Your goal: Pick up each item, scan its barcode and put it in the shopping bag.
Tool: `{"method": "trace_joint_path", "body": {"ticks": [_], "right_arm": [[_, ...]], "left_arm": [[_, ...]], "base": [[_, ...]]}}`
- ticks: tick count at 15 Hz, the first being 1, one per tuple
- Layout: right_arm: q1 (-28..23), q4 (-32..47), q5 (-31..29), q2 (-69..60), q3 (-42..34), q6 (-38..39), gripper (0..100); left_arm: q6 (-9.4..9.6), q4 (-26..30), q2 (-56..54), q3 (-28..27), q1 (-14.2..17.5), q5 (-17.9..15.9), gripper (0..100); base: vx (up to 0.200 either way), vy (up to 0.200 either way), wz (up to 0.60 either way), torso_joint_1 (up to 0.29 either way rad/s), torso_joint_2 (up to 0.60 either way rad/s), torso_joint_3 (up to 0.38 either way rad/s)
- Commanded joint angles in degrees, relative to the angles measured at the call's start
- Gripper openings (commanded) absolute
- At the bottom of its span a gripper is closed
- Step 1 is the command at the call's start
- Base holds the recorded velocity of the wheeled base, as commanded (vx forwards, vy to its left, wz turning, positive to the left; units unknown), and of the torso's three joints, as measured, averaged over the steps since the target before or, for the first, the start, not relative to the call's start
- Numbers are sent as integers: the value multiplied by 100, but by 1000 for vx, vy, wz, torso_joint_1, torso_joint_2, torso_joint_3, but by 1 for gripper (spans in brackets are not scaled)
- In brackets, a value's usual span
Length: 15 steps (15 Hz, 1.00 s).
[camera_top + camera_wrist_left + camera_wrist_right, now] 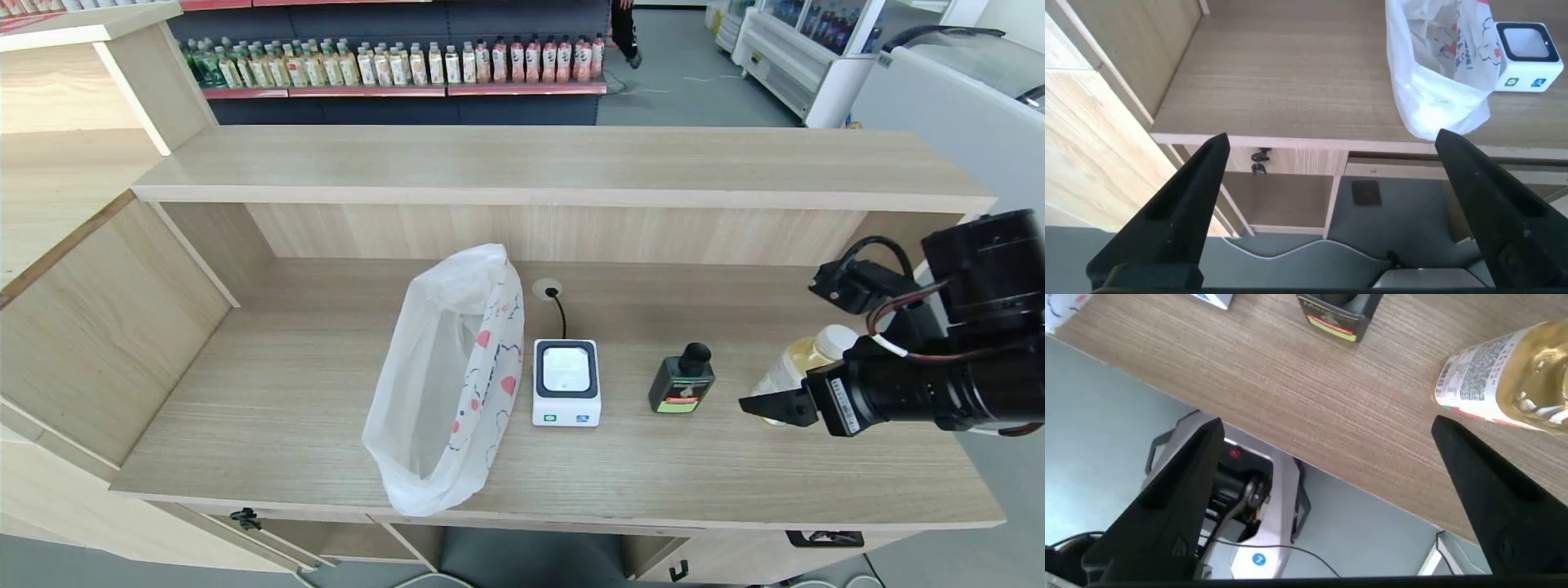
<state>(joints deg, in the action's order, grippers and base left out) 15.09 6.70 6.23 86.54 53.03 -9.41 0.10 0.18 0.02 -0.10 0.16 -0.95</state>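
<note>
The right hand (771, 402) hangs wide open over the tabletop's (269, 392) front edge, with the clear bottle (796, 359) of yellowish liquid just beyond it, perhaps tilted. It is smooth, full plastic, likely heavy and slippery, so grip across the labelled body. The dark bottle (682, 384), scanner (566, 382) and shopping bag (449, 384) lie farther off sideways with room between them. The left hand (1331, 212), also spread open, hangs off the edge near the bag.

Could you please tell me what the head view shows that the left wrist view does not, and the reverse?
Head view alone: the dark bottle, the clear bottle of yellowish liquid near the open right gripper, and drink shelves behind. Left wrist view alone: the open left gripper, held in front of the counter. Both: the shopping bag, the scanner and the counter.
</note>
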Motion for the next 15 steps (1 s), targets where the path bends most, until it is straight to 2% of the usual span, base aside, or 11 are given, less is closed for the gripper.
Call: {"method": "trace_joint_path", "body": {"ticks": [1, 5, 7, 9, 15], "right_arm": [[-15, -64, 1, 689, 67, -175, 100], [-24, -591, -34, 1313, 225, -808, 100], [20, -952, -403, 1647, 322, -975, 100], [38, -1479, -421, 1972, 410, -1080, 100], [196, -1778, -368, 2605, 814, -1151, 100]], "left_arm": [[-1, -1, -2, 1, 2, -2, 100], [-1, -1, -2, 1, 2, -2, 100], [-1, -1, -2, 1, 2, -2, 100], [-1, -1, -2, 1, 2, -2, 100], [-1, -1, -2, 1, 2, -2, 100]], "base": [[0, 0, 0, 0, 0, 0], [0, 0, 0, 0, 0, 0], [0, 0, 0, 0, 0, 0], [0, 0, 0, 0, 0, 0], [0, 0, 0, 0, 0, 0]]}}
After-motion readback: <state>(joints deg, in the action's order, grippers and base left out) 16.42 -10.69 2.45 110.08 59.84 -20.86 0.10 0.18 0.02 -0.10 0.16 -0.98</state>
